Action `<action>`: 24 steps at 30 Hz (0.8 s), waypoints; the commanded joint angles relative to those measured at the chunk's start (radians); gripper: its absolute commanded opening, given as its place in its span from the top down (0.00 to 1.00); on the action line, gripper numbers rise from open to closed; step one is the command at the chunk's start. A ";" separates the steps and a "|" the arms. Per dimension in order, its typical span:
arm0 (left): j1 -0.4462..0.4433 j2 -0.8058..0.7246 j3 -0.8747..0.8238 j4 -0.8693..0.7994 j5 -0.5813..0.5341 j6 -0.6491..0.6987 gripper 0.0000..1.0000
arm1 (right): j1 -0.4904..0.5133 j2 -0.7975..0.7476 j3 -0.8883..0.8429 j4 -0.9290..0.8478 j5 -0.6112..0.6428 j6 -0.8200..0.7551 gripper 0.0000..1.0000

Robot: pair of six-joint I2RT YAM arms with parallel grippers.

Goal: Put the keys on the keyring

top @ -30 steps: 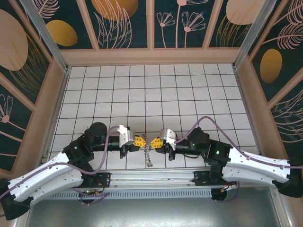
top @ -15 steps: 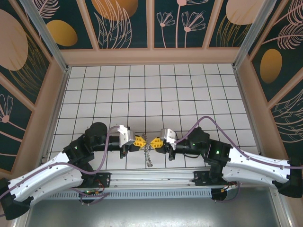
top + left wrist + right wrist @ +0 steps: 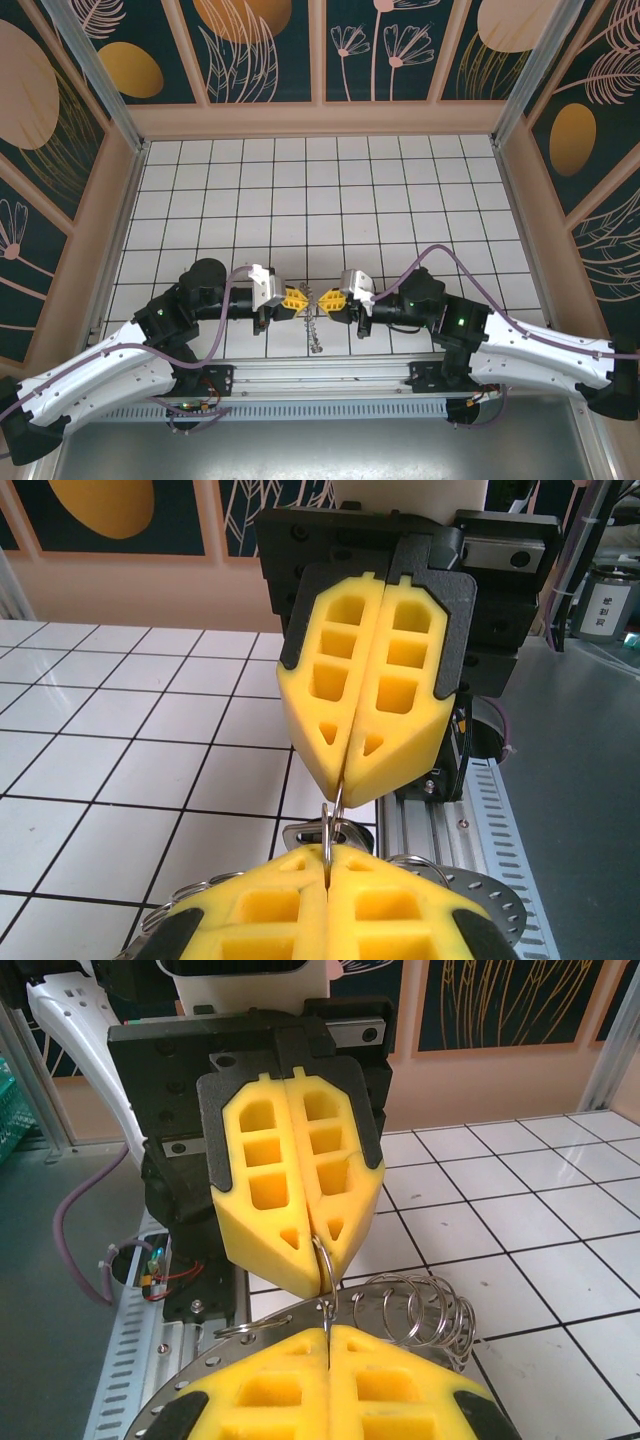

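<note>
Two grippers, left and right, meet tip to tip near the table's front edge. Both pinch the keyring, likely steadying one wire turn for threading. Keys cannot be made out.

We see a white tiled floor with dark grid lines, walled on three sides by teal panels bearing gold discs and pale leaf drawings.
</note>
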 commanded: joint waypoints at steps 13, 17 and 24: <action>-0.004 -0.006 0.035 0.028 0.008 0.015 1.00 | -0.008 -0.012 -0.010 0.008 0.024 0.024 1.00; -0.005 -0.005 0.036 0.027 0.004 0.018 1.00 | -0.007 -0.014 -0.011 0.009 0.024 0.025 1.00; -0.005 -0.005 0.036 0.029 0.004 0.015 1.00 | -0.007 -0.013 -0.015 0.008 0.016 0.039 1.00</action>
